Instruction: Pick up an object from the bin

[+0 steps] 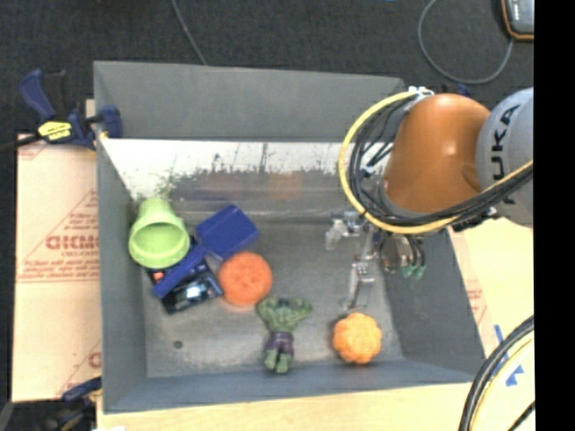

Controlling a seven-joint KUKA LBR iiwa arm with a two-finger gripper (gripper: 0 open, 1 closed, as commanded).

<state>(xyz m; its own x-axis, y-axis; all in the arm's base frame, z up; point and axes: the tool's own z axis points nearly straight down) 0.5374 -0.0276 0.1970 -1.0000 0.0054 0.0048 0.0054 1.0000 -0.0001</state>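
Scanning from the left: green cup (159, 234) and blue block (226, 231) lie close together, the green figure (283, 321) apart. The gripper (358, 296) hangs just over the bumpy orange ball (358, 338) by the front wall, probably lining up on it. Can't tell if it's open or closed.

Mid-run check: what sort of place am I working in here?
Probably a robot grasping lab: a grey metal bin holding a green toy figure, a KUKA arm reaching in, and loose cable on the dark floor.
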